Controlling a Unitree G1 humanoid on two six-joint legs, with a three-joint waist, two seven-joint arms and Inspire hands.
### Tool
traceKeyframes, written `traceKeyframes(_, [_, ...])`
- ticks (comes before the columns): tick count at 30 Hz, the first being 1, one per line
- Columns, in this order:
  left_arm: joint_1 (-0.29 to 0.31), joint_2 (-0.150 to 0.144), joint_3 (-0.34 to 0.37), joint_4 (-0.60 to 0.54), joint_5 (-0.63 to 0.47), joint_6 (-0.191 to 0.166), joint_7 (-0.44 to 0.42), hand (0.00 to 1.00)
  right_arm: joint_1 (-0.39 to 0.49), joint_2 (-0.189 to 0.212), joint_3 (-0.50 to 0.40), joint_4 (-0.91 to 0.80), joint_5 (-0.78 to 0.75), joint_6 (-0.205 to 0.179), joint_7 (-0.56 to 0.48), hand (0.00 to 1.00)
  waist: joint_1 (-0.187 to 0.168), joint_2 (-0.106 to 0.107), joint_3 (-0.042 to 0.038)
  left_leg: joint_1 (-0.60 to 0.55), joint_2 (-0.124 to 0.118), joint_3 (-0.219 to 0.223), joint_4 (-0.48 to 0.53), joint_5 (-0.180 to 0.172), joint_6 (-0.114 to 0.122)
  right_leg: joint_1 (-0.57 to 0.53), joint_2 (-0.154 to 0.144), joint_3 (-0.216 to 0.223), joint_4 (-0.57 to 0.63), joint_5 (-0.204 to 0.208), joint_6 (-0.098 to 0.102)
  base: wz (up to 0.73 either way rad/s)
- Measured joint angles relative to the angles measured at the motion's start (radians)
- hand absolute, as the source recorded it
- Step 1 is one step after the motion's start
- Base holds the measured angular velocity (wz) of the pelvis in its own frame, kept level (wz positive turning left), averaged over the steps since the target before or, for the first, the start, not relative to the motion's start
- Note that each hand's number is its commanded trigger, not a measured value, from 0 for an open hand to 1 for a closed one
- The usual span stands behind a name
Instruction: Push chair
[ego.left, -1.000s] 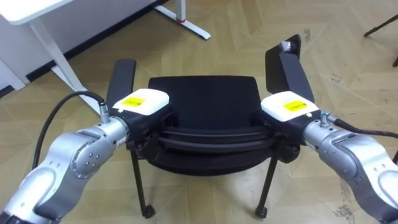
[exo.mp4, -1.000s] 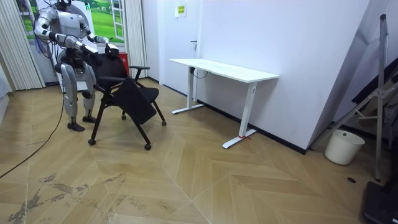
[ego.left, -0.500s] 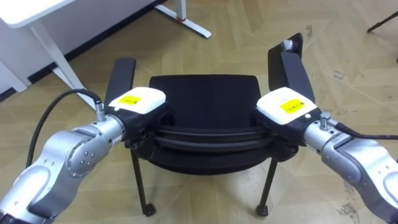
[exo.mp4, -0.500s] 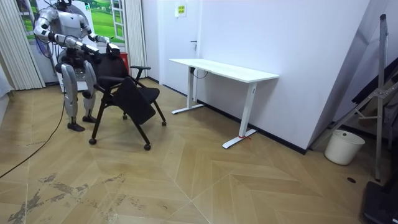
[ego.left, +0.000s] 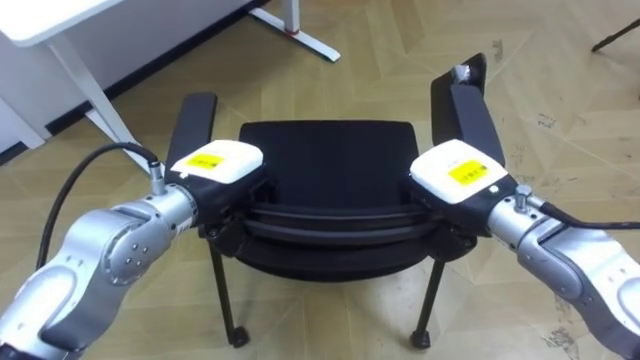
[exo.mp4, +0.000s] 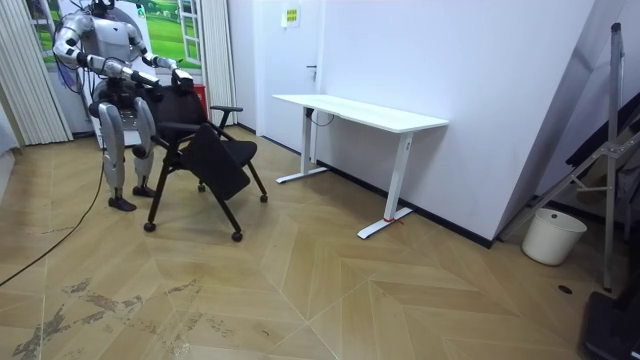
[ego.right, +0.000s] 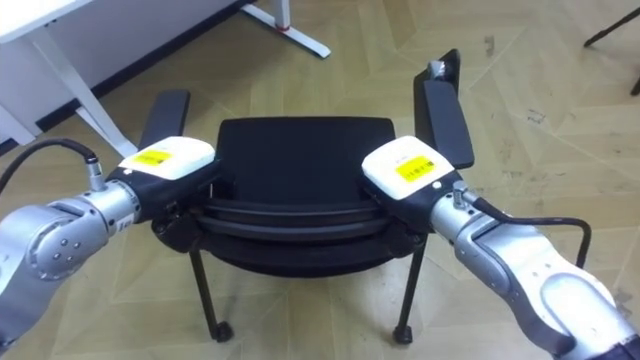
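The white desk (ego.left: 50, 15) stands beyond my left hand (ego.left: 218, 168). The black wheeled armchair (ego.left: 330, 160) sits directly ahead, its backrest spanning from left hand to right hand (ego.left: 456, 176). Both hands rest at its rear corners; I cannot tell whether they are closed on it.

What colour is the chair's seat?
Black, as is the whole chair; best seen in the left eye view.

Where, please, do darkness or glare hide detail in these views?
Left eye view: the black chair shows little contour where the left hand and right hand meet its back; the desk is flat white, without texture. Room view: evenly lit, the chair likewise a dark mass.
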Motion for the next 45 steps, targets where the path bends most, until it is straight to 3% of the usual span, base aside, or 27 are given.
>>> traceKeyframes(5, [-0.001, -0.009, -0.006, 0.062, -0.005, -0.031, 0.023, 1.0, -0.017, 0.016, 0.02, 0.055, 0.004, -0.023, -0.009, 1.0, -0.002, -0.005, 0.0015, 0.003, 0.008, 0.014, 0.065, -0.002, -0.003, 0.028, 0.002, -0.031, 0.014, -0.002, -0.003, 0.03])
traceKeyframes(8, [-0.004, -0.021, -0.004, 0.105, -0.004, -0.043, 0.039, 1.0, -0.017, 0.042, 0.021, 0.081, 0.0, -0.03, -0.014, 1.0, -0.009, -0.014, 0.0021, -0.047, 0.021, 0.04, 0.198, -0.003, -0.005, 0.038, 0.0, -0.064, 0.042, -0.021, -0.014, 0.21])
traceKeyframes(11, [-0.011, -0.022, -0.006, 0.125, -0.004, -0.045, 0.048, 1.0, -0.017, 0.049, 0.022, 0.084, 0.001, -0.034, -0.018, 1.0, -0.009, -0.013, 0.0022, -0.131, 0.064, 0.087, 0.39, -0.004, -0.007, 0.044, 0.004, -0.086, 0.067, -0.056, -0.035, 0.17])
traceKeyframes(12, [-0.011, -0.019, -0.006, 0.127, -0.005, -0.044, 0.05, 1.0, -0.017, 0.054, 0.022, 0.09, 0.002, -0.037, -0.023, 1.0, -0.008, -0.008, 0.0032, -0.163, 0.091, 0.099, 0.468, -0.003, -0.009, 0.05, 0.015, -0.085, 0.073, -0.067, -0.044, 0.0])
traceKeyframes(13, [-0.011, -0.018, -0.006, 0.134, -0.009, -0.044, 0.051, 1.0, -0.023, 0.06, 0.028, 0.103, 0.006, -0.042, -0.03, 1.0, -0.001, -0.001, 0.0047, -0.202, 0.131, 0.125, 0.564, 0.016, -0.037, 0.067, 0.03, -0.073, 0.079, -0.074, -0.057, -0.05])
traceKeyframes(14, [-0.01, -0.017, -0.006, 0.136, -0.01, -0.043, 0.051, 1.0, -0.029, 0.065, 0.031, 0.113, 0.007, -0.043, -0.032, 1.0, 0.001, 0.002, 0.0086, -0.223, 0.141, 0.127, 0.592, 0.012, -0.054, 0.074, 0.035, -0.063, 0.085, -0.077, -0.061, -0.04])
traceKeyframes(15, [-0.012, -0.02, -0.009, 0.143, -0.012, -0.044, 0.049, 1.0, -0.03, 0.067, 0.031, 0.117, 0.006, -0.044, -0.032, 1.0, -0.006, 0.0, 0.0088, -0.253, 0.131, 0.101, 0.547, -0.013, -0.058, 0.073, 0.038, -0.054, 0.096, -0.085, -0.068, 0.0])
traceKeyframes(16, [-0.015, -0.02, -0.009, 0.144, -0.015, -0.044, 0.049, 1.0, -0.032, 0.063, 0.031, 0.117, 0.006, -0.045, -0.033, 1.0, -0.006, 0.001, 0.0087, -0.269, 0.125, 0.1, 0.506, -0.015, -0.058, 0.065, 0.038, -0.053, 0.108, -0.093, -0.069, 0.06])
traceKeyframes(17, [-0.02, -0.02, -0.013, 0.143, -0.016, -0.046, 0.05, 1.0, -0.034, 0.051, 0.031, 0.115, 0.014, -0.048, -0.032, 1.0, -0.003, 0.004, 0.0066, -0.295, 0.108, 0.084, 0.404, -0.005, -0.063, 0.052, 0.035, -0.046, 0.125, -0.109, -0.069, -0.11])
traceKeyframes(18, [-0.02, -0.02, -0.013, 0.138, -0.017, -0.051, 0.048, 1.0, -0.034, 0.036, 0.031, 0.112, 0.033, -0.052, -0.029, 1.0, 0.005, 0.005, 0.006, -0.303, 0.098, 0.064, 0.283, 0.023, -0.071, 0.041, 0.034, -0.028, 0.15, -0.131, -0.064, -0.25])
traceKeyframes(19, [-0.019, -0.016, -0.013, 0.131, -0.018, -0.059, 0.037, 1.0, -0.031, 0.027, 0.033, 0.112, 0.049, -0.055, -0.026, 1.0, 0.012, 0.007, 0.0048, -0.297, 0.084, 0.054, 0.208, 0.086, -0.058, 0.034, 0.033, -0.012, 0.181, -0.155, -0.057, -0.34])
traceKeyframes(21, [-0.019, -0.011, -0.012, 0.128, -0.019, -0.065, 0.023, 1.0, -0.02, 0.026, 0.033, 0.109, 0.057, -0.056, -0.029, 1.0, 0.017, -0.003, -0.0017, -0.271, 0.068, 0.058, 0.199, 0.121, -0.026, 0.036, 0.012, 0.003, 0.212, -0.184, -0.037, -0.28])
traceKeyframes(23, [-0.019, -0.008, -0.01, 0.125, -0.019, -0.065, 0.022, 1.0, -0.013, 0.024, 0.033, 0.096, 0.055, -0.056, -0.03, 1.0, 0.015, -0.014, -0.0084, -0.263, 0.046, 0.068, 0.194, 0.112, -0.012, 0.038, -0.013, 0.002, 0.212, -0.194, -0.02, -0.1])
traceKeyframes(25, [-0.019, -0.003, 0.0, 0.122, -0.026, -0.067, 0.022, 1.0, -0.013, 0.023, 0.028, 0.085, 0.054, -0.055, -0.031, 1.0, -0.007, -0.022, -0.0099, -0.261, 0.02, 0.077, 0.207, 0.098, 0.016, 0.038, -0.04, 0.0, 0.224, -0.204, 0.002, 0.04])
traceKeyframes(27, [-0.019, 0.0, 0.001, 0.121, -0.03, -0.068, 0.022, 1.0, -0.013, 0.02, 0.024, 0.079, 0.054, -0.056, -0.031, 1.0, -0.012, -0.021, -0.0093, -0.252, 0.001, 0.093, 0.213, 0.076, 0.03, 0.04, -0.065, 0.002, 0.243, -0.214, 0.02, -0.06])
traceKeyframes(29, [-0.02, 0.0, 0.001, 0.121, -0.035, -0.072, 0.025, 1.0, -0.013, 0.014, 0.022, 0.076, 0.055, -0.056, -0.033, 1.0, -0.02, -0.019, -0.0084, -0.247, -0.007, 0.106, 0.232, 0.046, 0.046, 0.034, -0.079, 0.0, 0.3, -0.222, 0.035, -0.09])
traceKeyframes(30, [-0.02, 0.001, 0.001, 0.121, -0.037, -0.078, 0.025, 1.0, -0.013, 0.012, 0.022, 0.076, 0.055, -0.058, -0.033, 1.0, -0.02, -0.018, -0.0086, -0.244, -0.007, 0.114, 0.249, 0.026, 0.055, 0.002, -0.093, -0.003, 0.384, -0.219, 0.041, -0.06])
traceKeyframes(32, [-0.021, 0.006, 0.001, 0.121, -0.04, -0.087, 0.024, 1.0, -0.013, 0.007, 0.022, 0.078, 0.054, -0.069, -0.034, 1.0, -0.032, -0.018, -0.0074, -0.232, -0.022, 0.114, 0.261, 0.001, 0.067, -0.06, -0.131, -0.016, 0.544, -0.192, 0.083, 0.07])
traceKeyframes(33, [-0.021, 0.008, 0.001, 0.121, -0.04, -0.087, 0.022, 1.0, -0.013, 0.004, 0.019, 0.078, 0.054, -0.08, -0.034, 1.0, -0.041, -0.018, -0.0072, -0.221, -0.036, 0.114, 0.264, -0.011, 0.079, -0.105, -0.157, -0.012, 0.654, -0.151, 0.091, 0.15])
traceKeyframes(35, [-0.021, 0.01, 0.001, 0.121, -0.04, -0.086, 0.019, 1.0, -0.013, 0.003, 0.017, 0.08, 0.055, -0.093, -0.034, 1.0, -0.053, -0.014, -0.0052, -0.202, -0.048, 0.115, 0.268, -0.032, 0.092, -0.161, -0.177, 0.002, 0.779, -0.066, 0.089, 0.07])
traceKeyframes(37, [-0.021, 0.023, -0.001, 0.118, -0.051, -0.088, 0.021, 1.0, -0.011, 0.005, 0.017, 0.083, 0.058, -0.1, -0.034, 1.0, -0.068, -0.006, -0.0012, -0.182, -0.054, 0.108, 0.27, -0.053, 0.11, -0.222, -0.188, 0.015, 0.891, 0.058, 0.079, 0.0])
traceKeyframes(38, [-0.021, 0.031, -0.004, 0.118, -0.058, -0.088, 0.025, 1.0, -0.011, 0.005, 0.018, 0.083, 0.062, -0.103, -0.034, 1.0, -0.071, -0.004, -0.0004, -0.177, -0.055, 0.109, 0.27, -0.058, 0.113, -0.237, -0.189, 0.018, 0.912, 0.072, 0.083, -0.07])
traceKeyframes(40, [-0.021, 0.048, -0.01, 0.118, -0.066, -0.094, 0.037, 1.0, -0.008, 0.005, 0.018, 0.082, 0.066, -0.114, -0.039, 1.0, -0.083, 0.007, 0.0043, -0.153, -0.055, 0.108, 0.272, -0.079, 0.127, -0.295, -0.183, 0.008, 0.946, 0.04, 0.081, 0.02])
traceKeyframes(43, [-0.021, 0.055, -0.022, 0.118, -0.068, -0.092, 0.052, 1.0, -0.003, 0.002, 0.018, 0.083, 0.068, -0.123, -0.044, 1.0, -0.086, 0.018, 0.0097, -0.122, -0.055, 0.108, 0.272, -0.101, 0.133, -0.352, -0.153, -0.004, 0.9, -0.017, 0.07, 0.0])
traceKeyframes(45, [-0.021, 0.057, -0.023, 0.119, -0.071, -0.089, 0.06, 1.0, -0.001, 0.003, 0.018, 0.082, 0.068, -0.13, -0.045, 1.0, -0.096, 0.021, 0.0108, -0.098, -0.057, 0.103, 0.272, -0.123, 0.137, -0.402, -0.124, -0.038, 0.765, -0.049, 0.061, 0.09])
